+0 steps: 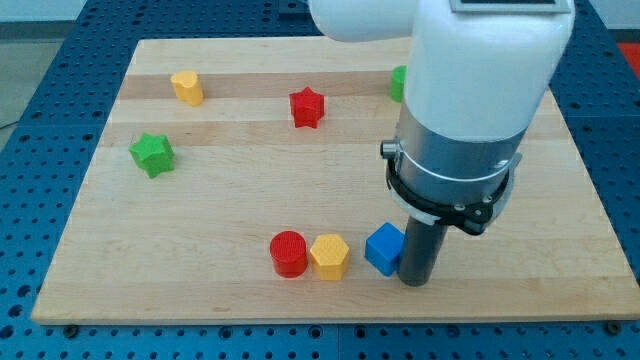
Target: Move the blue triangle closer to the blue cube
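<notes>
While no writing shows, my tip (415, 281) touches the blue cube (384, 248).

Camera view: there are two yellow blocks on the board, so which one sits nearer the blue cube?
The yellow block near the view's bottom, between the red cylinder and blue cube. The other yellow block lies far off, top left.

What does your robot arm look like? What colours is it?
My arm is big, round and white on top. Below that comes a silvery-grey metal ring, then a black clamp around it. At the bottom is a short dark grey rod, and its end is my tip, beside the blue block. I can't see any cables or writing.
</notes>
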Motion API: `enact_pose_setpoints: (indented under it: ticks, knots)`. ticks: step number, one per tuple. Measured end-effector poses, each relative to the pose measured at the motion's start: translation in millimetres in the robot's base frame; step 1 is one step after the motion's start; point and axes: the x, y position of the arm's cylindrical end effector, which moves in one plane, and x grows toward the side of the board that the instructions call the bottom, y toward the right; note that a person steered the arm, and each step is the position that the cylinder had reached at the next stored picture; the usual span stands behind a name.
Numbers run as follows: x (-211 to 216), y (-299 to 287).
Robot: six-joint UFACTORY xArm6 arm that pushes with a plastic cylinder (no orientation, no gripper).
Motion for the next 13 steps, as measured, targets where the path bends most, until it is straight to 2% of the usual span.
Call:
enact_pose_setpoints:
  ticks: [1, 2, 3, 4, 5, 6, 7, 8, 9, 10, 11, 12, 13]
  knots:
    - [-20, 60]
    - [-81, 110]
    - [-131, 198]
    - [-174, 246]
    - [-183, 216]
    - [-174, 161]
    - [-170, 148]
    - [-188, 148]
    - [-178, 101]
    - [-116, 45]
    - [-99, 37]
    - [-140, 100]
    - [-183, 125]
